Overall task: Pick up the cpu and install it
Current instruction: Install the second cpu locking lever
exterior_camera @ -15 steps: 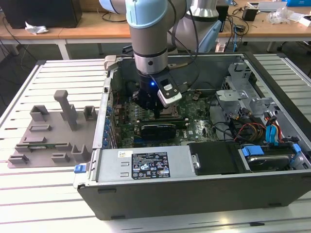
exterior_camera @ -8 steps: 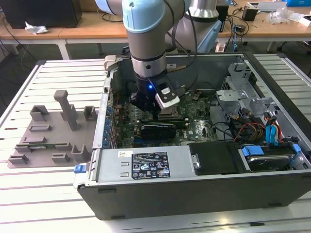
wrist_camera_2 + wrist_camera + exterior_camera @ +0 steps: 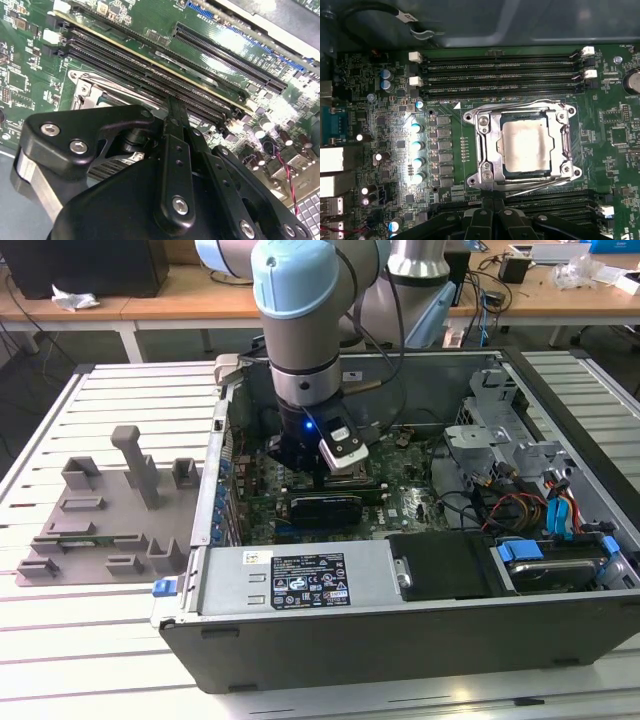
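Observation:
The cpu (image 3: 527, 145), a silvery square chip, lies flat in its socket on the green motherboard. The socket's metal frame (image 3: 485, 150) sits around its rim. My gripper (image 3: 492, 202) hangs over the black memory slots (image 3: 545, 197) just beside the socket, apart from the cpu. Its black fingers (image 3: 176, 117) are pressed together with nothing visible between them. In the exterior view the gripper (image 3: 305, 470) reaches down into the open computer case (image 3: 300, 640), over the middle of the board.
More memory slots (image 3: 500, 75) run along the socket's far side. A row of capacitors (image 3: 417, 150) stands close by. A long black card (image 3: 325, 508), a power supply (image 3: 300, 575), drive cage (image 3: 500, 430) and cables (image 3: 520, 510) crowd the case. A grey fixture tray (image 3: 110, 510) lies outside it.

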`<state>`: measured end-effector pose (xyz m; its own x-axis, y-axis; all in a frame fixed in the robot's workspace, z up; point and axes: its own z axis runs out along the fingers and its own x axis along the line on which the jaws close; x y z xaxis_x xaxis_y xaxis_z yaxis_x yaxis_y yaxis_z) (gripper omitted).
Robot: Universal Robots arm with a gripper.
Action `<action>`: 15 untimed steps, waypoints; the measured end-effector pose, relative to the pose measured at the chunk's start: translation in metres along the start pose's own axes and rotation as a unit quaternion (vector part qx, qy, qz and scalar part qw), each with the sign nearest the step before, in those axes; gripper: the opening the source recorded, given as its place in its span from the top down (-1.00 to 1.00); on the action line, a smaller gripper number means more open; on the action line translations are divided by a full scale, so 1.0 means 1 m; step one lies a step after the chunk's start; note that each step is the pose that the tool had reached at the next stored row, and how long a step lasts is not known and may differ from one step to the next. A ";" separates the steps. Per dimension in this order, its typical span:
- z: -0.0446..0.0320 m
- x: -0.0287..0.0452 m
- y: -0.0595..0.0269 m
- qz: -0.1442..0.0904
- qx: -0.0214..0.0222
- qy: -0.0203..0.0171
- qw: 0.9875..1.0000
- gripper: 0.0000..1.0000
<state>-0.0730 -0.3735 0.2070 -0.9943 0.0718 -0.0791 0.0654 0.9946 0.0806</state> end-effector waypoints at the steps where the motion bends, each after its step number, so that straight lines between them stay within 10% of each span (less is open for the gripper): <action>1: 0.0007 0.0001 -0.0003 0.000 0.000 0.000 1.000 0.79; 15: -0.0065 -0.0005 -0.0020 0.000 -0.002 0.000 1.000 0.79</action>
<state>-0.0732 -0.3760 0.2133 -0.9943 0.0721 -0.0788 0.0654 0.9943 0.0848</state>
